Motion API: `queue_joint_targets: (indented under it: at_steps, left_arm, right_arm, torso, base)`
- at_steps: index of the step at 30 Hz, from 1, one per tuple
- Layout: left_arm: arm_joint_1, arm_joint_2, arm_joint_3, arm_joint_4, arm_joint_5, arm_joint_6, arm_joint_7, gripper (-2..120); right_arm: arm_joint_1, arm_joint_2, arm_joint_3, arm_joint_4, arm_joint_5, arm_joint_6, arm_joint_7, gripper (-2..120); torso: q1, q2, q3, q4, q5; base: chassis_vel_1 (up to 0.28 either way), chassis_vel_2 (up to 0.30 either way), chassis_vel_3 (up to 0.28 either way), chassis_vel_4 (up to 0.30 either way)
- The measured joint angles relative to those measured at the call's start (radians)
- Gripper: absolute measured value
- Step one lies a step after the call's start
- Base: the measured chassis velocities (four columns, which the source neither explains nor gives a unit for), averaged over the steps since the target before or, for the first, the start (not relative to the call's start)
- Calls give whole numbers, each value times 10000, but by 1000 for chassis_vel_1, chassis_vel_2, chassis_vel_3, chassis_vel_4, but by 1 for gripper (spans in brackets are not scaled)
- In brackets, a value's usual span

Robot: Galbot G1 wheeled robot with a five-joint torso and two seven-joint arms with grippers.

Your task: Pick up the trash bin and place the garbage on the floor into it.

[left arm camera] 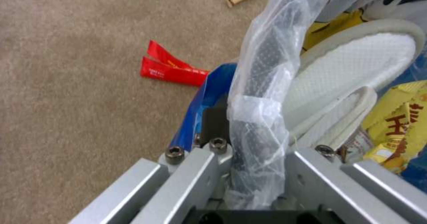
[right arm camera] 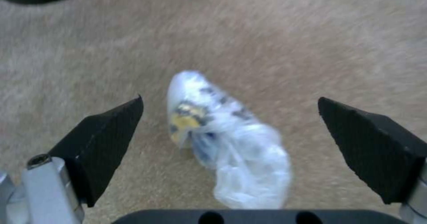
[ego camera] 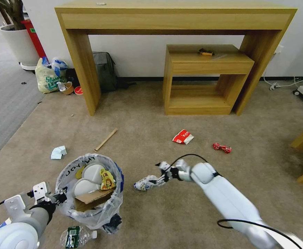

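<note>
Carpet (ego camera: 179,103): left pincer (ego camera: 59,197) clamps bin (ego camera: 89,211) rim; right pincer (right arm camera: 231,144) wide open, straddling crumpled bag (right arm camera: 227,140)

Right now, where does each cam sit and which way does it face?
Head: on the head, facing forward and down at the carpet, bin and desk; both arms show.
Left wrist: behind the left gripper, shut on the bin's rim; slippers inside.
Right wrist: above the open right gripper, facing down at a crumpled bag.
Shared: head and left wrist show the stick.
</note>
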Motion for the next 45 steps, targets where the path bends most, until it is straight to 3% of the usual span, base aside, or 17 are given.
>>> queue_joint_targets:
  at_steps: [14,41,45]
  left_arm:
    - [62,-62,36,-36,19,0,-32,0]
    - [-30,-85,152,35,110,0,12,0]
    - [-39,-84,152,35,111,0,14,0]
  right_arm:
    - [481,968,91,-2213,-1895,564,121,99]
    - [327,1234,240,-2593,-1159,290,1308,2]
    - [238,1215,289,-2385,-1005,225,1411,0]
  torso:
    - [0,0,0,-1,3]
    - [0,0,-1,0,4]
    - [0,1,-1,-1,5]
  base:
    - [0,0,0,0]
    - [0,0,0,0]
    - [0,0,0,0]
